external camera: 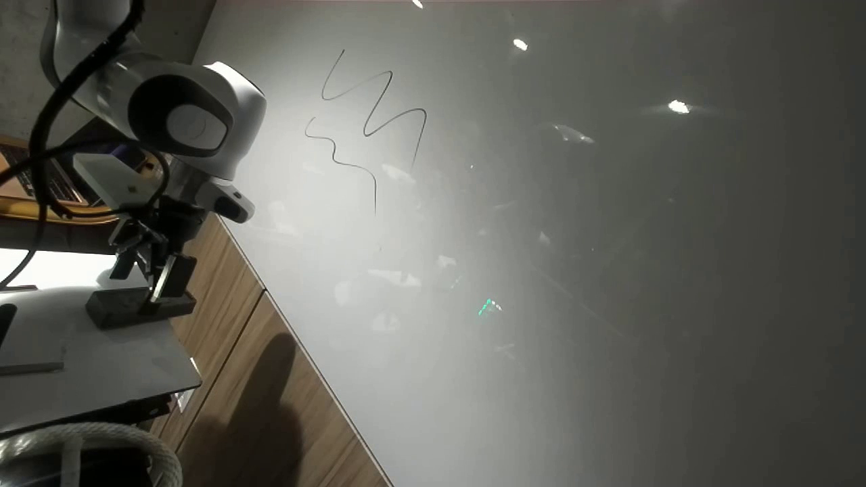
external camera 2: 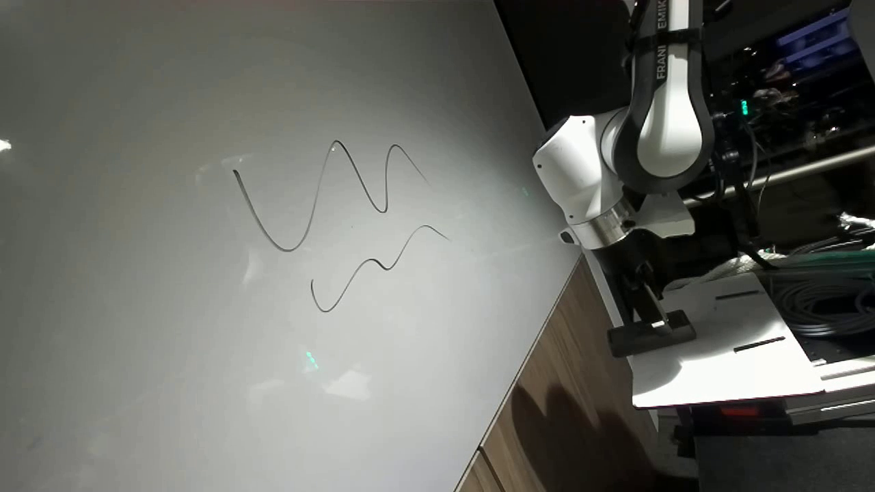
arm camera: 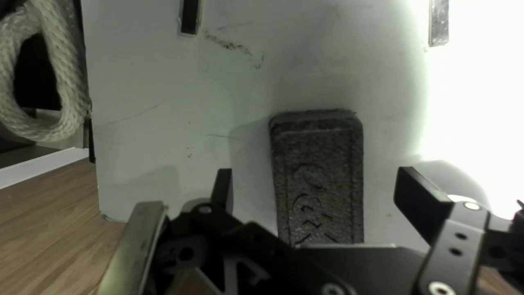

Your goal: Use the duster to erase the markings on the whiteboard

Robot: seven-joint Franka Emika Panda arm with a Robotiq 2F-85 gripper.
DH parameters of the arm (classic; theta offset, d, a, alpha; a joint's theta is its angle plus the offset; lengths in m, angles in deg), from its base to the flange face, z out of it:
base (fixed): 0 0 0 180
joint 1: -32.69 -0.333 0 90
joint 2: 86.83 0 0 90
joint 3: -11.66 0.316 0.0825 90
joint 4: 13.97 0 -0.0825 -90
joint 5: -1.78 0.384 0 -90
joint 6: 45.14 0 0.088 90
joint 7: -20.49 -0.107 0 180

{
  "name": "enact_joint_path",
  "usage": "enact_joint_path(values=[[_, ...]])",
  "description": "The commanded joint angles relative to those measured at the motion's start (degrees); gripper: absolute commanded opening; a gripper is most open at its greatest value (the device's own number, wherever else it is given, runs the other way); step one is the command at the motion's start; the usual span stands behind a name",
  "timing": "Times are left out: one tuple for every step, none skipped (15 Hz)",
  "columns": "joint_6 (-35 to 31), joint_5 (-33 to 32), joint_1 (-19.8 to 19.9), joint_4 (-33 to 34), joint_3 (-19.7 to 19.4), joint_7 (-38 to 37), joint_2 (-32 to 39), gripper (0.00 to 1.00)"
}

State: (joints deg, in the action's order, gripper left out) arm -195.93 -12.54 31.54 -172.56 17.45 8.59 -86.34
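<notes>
The gripper [arm camera: 317, 188] is spread wide, with nothing held; the duster [arm camera: 319, 168] lies on the worktop [arm camera: 163, 90] between the jaws, a gap on each side. Its long sides should be pinched squarely, so that twisting is resisted.

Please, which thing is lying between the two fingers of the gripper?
In the wrist view, the duster lies between the open fingers, with white tabletop showing on each side of it.

In the wrist view, free desk [arm camera: 176, 98] showed between the duster [arm camera: 319, 172] and each of the claw's [arm camera: 321, 192] parted fingers [arm camera: 421, 200], while two narrow strips [arm camera: 190, 17] stood past the duster's end and a rope loop [arm camera: 69, 78] flanked the desk's edge.
</notes>
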Motion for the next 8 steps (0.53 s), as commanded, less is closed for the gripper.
enact_joint_path(values=[[-1.64, -1.44, -1.17, 0.82, -0.84, -0.82, 1.80, 1.00], [-1.62, -1.45, -1.29, 0.97, -0.85, -0.82, 2.03, 1.00], [-1.61, -1.46, -1.45, 1.11, -0.86, -0.82, 2.26, 1.00], [-1.61, -1.50, -1.64, 1.32, -0.88, -0.83, 2.61, 1.00], [-1.60, -1.47, -1.79, 1.58, -0.94, -0.78, 2.97, 0.93], [-1.60, -1.50, -1.89, 1.90, -1.04, -0.70, 3.40, 0.73], [-1.52, -1.34, -1.95, 2.19, -1.14, -0.50, 3.80, 0.69], [-1.48, -1.31, -2.00, 2.53, -1.25, -0.43, 4.24, 0.68]])
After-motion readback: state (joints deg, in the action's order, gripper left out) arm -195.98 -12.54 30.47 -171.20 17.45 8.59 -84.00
